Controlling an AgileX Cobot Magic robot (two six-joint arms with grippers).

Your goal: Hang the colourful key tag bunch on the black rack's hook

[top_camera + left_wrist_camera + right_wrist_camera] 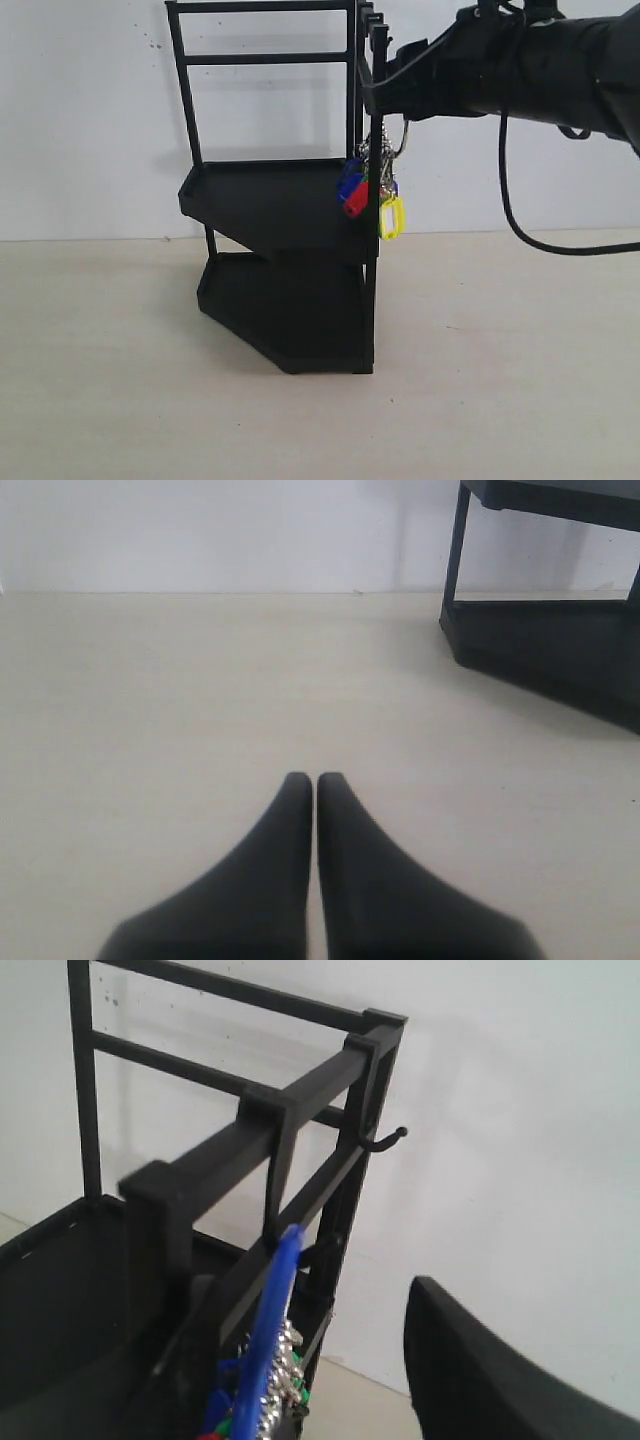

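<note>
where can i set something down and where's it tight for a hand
Bare table left of the rack, in front of it, and right of it under the right arm. Crowded at the rack's upper post beside that arm, where the key bunch hangs.

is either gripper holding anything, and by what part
Left gripper: nothing. Right gripper: cannot tell; the key bunch hangs below it, but one finger is clear of the blue sleeve, the other just beside it.
</note>
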